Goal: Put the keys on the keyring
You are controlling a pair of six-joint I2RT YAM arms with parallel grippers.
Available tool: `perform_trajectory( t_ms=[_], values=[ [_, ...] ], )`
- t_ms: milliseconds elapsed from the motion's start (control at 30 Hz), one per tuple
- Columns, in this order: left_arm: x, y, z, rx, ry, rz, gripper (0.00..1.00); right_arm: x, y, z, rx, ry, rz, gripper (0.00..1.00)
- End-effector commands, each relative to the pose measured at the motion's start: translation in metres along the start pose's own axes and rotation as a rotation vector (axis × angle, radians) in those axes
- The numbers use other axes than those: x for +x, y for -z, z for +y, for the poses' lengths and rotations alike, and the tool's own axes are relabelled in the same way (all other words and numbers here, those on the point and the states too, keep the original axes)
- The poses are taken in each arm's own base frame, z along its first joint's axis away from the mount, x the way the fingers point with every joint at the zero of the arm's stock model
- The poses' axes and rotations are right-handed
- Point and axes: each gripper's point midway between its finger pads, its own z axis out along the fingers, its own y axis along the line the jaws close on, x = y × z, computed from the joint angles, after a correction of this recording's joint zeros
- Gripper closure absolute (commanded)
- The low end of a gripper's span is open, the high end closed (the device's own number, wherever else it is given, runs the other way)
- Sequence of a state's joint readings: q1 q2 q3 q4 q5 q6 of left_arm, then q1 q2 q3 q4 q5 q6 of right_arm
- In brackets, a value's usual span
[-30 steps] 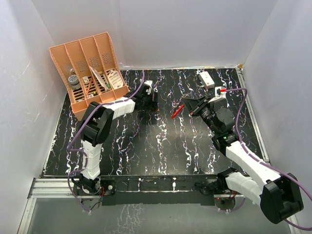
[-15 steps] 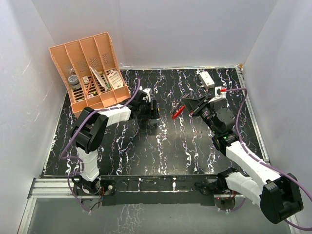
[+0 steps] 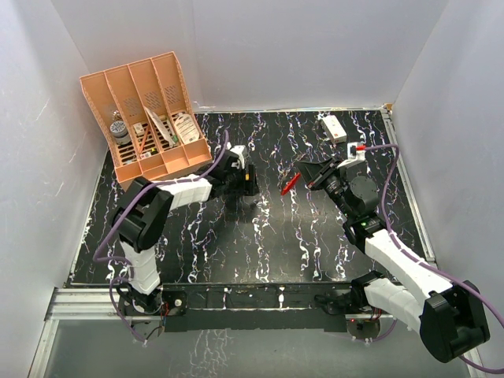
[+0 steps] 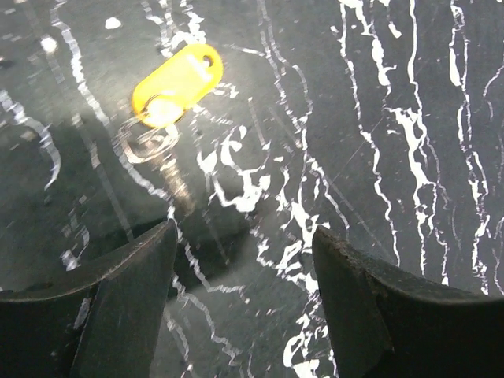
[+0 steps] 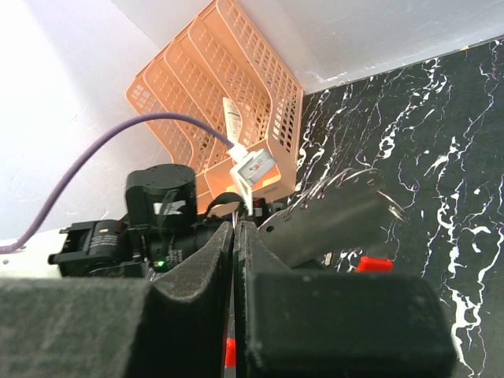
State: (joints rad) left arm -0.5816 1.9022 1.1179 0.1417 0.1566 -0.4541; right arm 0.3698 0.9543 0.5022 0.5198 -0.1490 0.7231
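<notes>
A small key with a yellow head [image 4: 177, 81] and a thin wire ring lies on the black marbled table, its silvery blade [image 4: 175, 179] blurred. My left gripper [image 4: 244, 244] is open just above the table, the key ahead of its fingers [image 4: 126, 291]. In the top view the left gripper [image 3: 247, 179] is at table centre. My right gripper [image 3: 305, 175] is shut on the red keyring [image 3: 290, 185], which sticks out to the left above the table. In the right wrist view the shut gripper [image 5: 235, 230] pinches a red strip [image 5: 229, 352]. A flat grey metal piece with wire rings [image 5: 331, 220] hangs beside it.
An orange slotted organizer [image 3: 146, 118] with small items stands at the back left. A white rectangular box [image 3: 334, 127] lies at the back right. White walls close in the table [image 3: 236, 244] on three sides.
My left gripper has moved from beside the organizer toward the table centre. My right gripper has stayed in place with the red keyring still in it.
</notes>
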Motion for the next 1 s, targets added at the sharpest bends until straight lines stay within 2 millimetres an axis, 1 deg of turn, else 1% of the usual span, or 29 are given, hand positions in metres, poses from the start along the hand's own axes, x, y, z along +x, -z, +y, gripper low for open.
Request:
perform_trajectory(
  t_ms=[0, 100, 167, 233, 367, 400, 500, 600, 733, 967],
  values=[
    [-0.042, 0.048, -0.004, -0.056, -0.017, -0.167, 0.34, -0.022, 0.002, 0.016, -0.057, 0.029, -0.072, 1.0],
    [-0.055, 0.061, 0.002, -0.063, -0.024, -0.215, 0.38, -0.022, 0.002, 0.017, -0.059, 0.031, -0.071, 1.0],
    [-0.063, 0.064, 0.005, -0.045, -0.026, -0.233, 0.38, -0.022, 0.002, 0.016, -0.056, 0.032, -0.069, 1.0],
    [-0.068, 0.063, 0.004, -0.004, -0.043, -0.252, 0.38, -0.021, 0.003, 0.015, -0.053, 0.036, -0.066, 1.0],
    [-0.07, 0.049, 0.001, 0.088, -0.109, -0.253, 0.43, -0.019, 0.002, 0.014, -0.052, 0.032, -0.059, 1.0],
    [-0.07, 0.045, 0.0, 0.105, -0.132, -0.248, 0.47, -0.018, 0.003, 0.014, -0.052, 0.031, -0.059, 1.0],
    [-0.068, 0.032, 0.0, 0.141, -0.194, -0.24, 0.54, -0.018, 0.004, 0.013, -0.052, 0.031, -0.06, 1.0],
    [-0.066, 0.021, 0.005, 0.157, -0.232, -0.243, 0.54, -0.019, 0.005, 0.012, -0.049, 0.035, -0.06, 1.0],
    [-0.06, 0.007, 0.011, 0.167, -0.251, -0.22, 0.52, -0.018, 0.006, 0.011, -0.045, 0.035, -0.06, 1.0],
    [-0.058, -0.001, 0.025, 0.125, -0.28, -0.233, 0.51, -0.018, 0.006, 0.008, -0.045, 0.036, -0.058, 1.0]
  ],
)
